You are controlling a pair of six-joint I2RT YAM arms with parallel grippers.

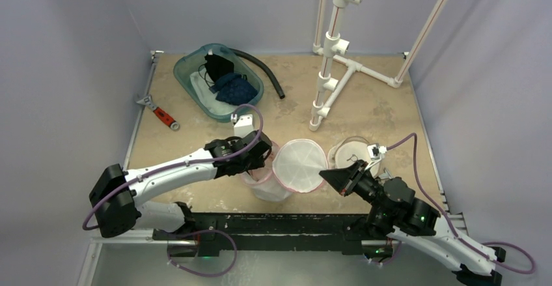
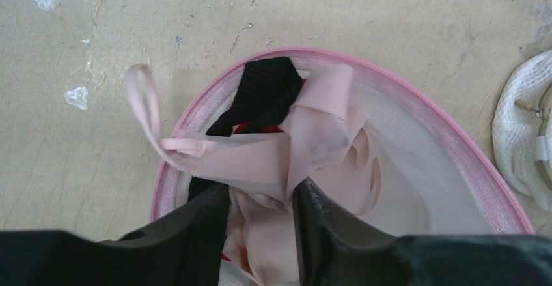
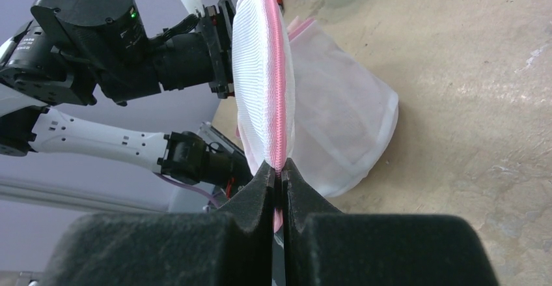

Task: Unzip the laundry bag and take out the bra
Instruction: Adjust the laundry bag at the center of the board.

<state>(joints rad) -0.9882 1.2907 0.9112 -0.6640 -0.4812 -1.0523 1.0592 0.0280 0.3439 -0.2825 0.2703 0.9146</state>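
The white mesh laundry bag [image 1: 270,185] with a pink zip rim stands open at the near middle of the table. Its round lid [image 1: 298,164] is held nearly flat. My right gripper [image 1: 331,176] is shut on the lid's pink zip edge [image 3: 276,103], as the right wrist view shows [image 3: 278,169]. My left gripper [image 2: 260,198] reaches into the bag's mouth, and its fingers [image 2: 195,234] are closing around a bunch of the pale pink bra [image 2: 286,149]. A pink strap loop [image 2: 146,103] hangs over the bag's rim [image 2: 416,103]. A black piece of fabric [image 2: 263,94] lies in the bag beside the bra.
A teal basin [image 1: 189,81] with dark clothes sits at the back left, with a black hose [image 1: 267,72] beside it. A red-handled wrench [image 1: 161,113] lies at the left. A white pipe rack [image 1: 332,58] stands at the back right. A second white mesh item [image 1: 355,150] lies right of the bag.
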